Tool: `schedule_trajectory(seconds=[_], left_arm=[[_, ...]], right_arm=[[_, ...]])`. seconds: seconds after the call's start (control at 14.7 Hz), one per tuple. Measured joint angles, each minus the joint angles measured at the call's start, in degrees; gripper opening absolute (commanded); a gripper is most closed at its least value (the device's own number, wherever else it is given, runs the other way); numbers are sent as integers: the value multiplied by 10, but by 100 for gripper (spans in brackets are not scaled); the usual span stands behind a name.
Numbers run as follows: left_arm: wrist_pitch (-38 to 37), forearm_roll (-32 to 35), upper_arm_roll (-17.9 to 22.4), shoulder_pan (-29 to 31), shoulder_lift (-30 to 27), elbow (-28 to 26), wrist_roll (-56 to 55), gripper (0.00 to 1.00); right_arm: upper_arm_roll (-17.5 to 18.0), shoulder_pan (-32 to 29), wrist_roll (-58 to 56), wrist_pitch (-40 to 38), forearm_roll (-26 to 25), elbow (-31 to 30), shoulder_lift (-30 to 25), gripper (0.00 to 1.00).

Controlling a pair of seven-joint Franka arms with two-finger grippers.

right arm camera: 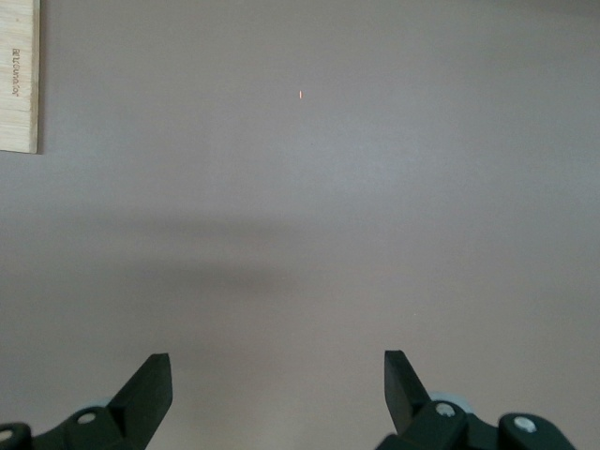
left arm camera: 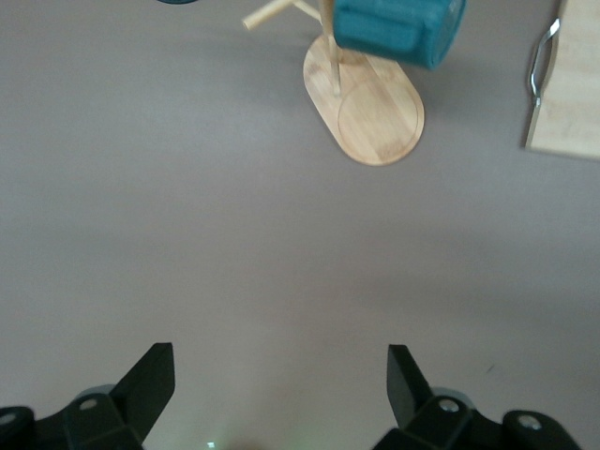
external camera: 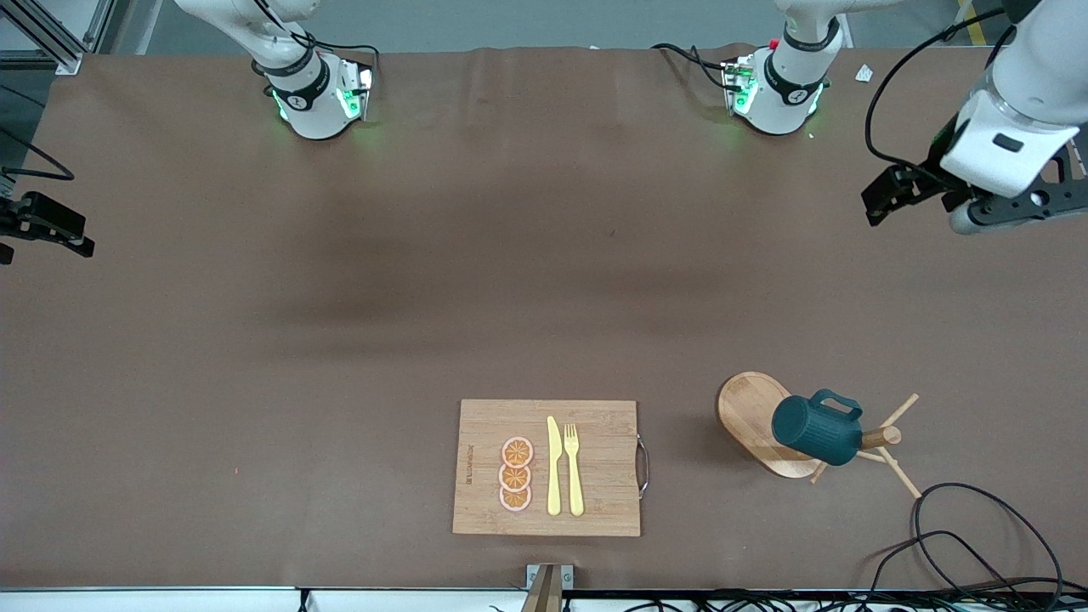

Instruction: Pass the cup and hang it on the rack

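The dark teal ribbed cup (external camera: pixel 814 430) hangs by its handle on a peg of the wooden rack (external camera: pixel 748 412), which stands near the front camera toward the left arm's end of the table. The left wrist view shows the cup (left arm camera: pixel 398 28) above the rack's oval base (left arm camera: pixel 375 117). My left gripper (external camera: pixel 882 202) is open and empty, up over bare table at the left arm's end, well away from the rack. My right gripper (external camera: pixel 64 234) is open and empty over the table's edge at the right arm's end.
A bamboo cutting board (external camera: pixel 595 510) lies near the front edge, beside the rack toward the right arm's end. It carries a yellow knife (external camera: pixel 553 467), a yellow fork (external camera: pixel 574 467) and orange slices (external camera: pixel 516 474). Black cables (external camera: pixel 960 535) lie at the front corner by the rack.
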Motion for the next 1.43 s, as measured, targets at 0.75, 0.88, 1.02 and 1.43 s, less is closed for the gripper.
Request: schedule_trajectory(seconds=[0.75, 0.88, 1.02, 1.43], left_arm=[[-3, -13, 32, 0, -28, -12, 117, 100], [-3, -13, 36, 0, -28, -11, 122, 100], [-3, -13, 36, 0, -28, -10, 123, 100], [-13, -16, 45, -1, -26, 0, 124, 100]], right_arm=[[0, 0, 0, 0, 0, 0, 0, 100], [0, 0, 0, 0, 0, 0, 0, 100], [0, 0, 0, 0, 0, 0, 0, 100], [0, 0, 0, 0, 0, 0, 0, 100]])
